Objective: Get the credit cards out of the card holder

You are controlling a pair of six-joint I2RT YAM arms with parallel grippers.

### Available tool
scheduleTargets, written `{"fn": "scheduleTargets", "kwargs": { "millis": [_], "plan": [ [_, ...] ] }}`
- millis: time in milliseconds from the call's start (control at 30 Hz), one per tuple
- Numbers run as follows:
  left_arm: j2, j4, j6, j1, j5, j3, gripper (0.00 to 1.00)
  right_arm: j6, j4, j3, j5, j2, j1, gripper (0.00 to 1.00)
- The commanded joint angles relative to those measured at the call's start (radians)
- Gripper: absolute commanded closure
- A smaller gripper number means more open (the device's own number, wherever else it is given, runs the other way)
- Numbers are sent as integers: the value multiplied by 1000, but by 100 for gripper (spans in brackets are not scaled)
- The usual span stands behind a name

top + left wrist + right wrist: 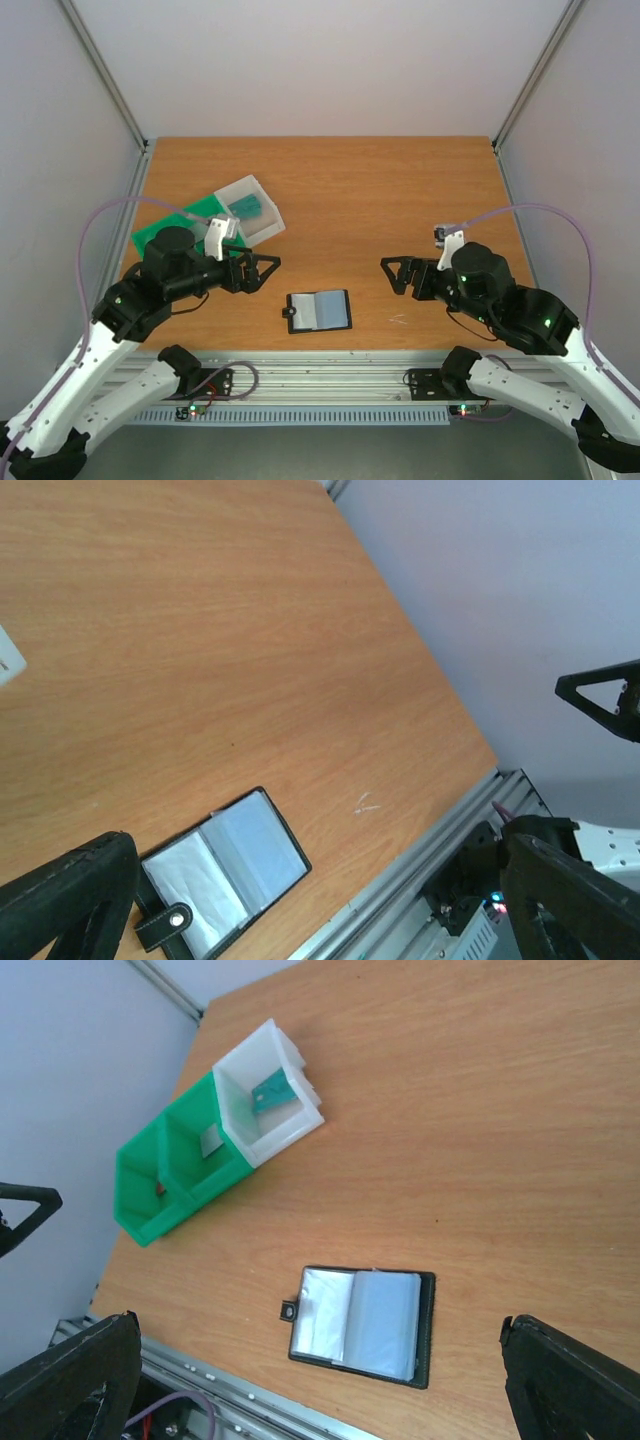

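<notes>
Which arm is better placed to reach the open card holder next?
Left, probably: the left hand, open, hovers nearer the card holder, with the sorting tray on its side; the right hand is farther.

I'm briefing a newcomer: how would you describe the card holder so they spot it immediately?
On the orange-brown wooden table, look near the middle of the front edge. The small black folding card holder lies open, showing greyish-blue sleeves and a tab on its left edge. Unlike the green-and-white plastic sorting tray far left, it is flat and dark.
</notes>
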Motion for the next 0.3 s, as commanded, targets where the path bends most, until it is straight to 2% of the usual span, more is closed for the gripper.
{"fn": "scheduleTargets", "kwargs": {
  "millis": [0,267],
  "plan": [
    [-42,37,18,-4,-66,17,1,-4,-21,3,5,-19,-1,2],
    [-84,31,1,-4,-106,-18,1,23,2,-33,-32,-25,-1,2]
  ]
}}
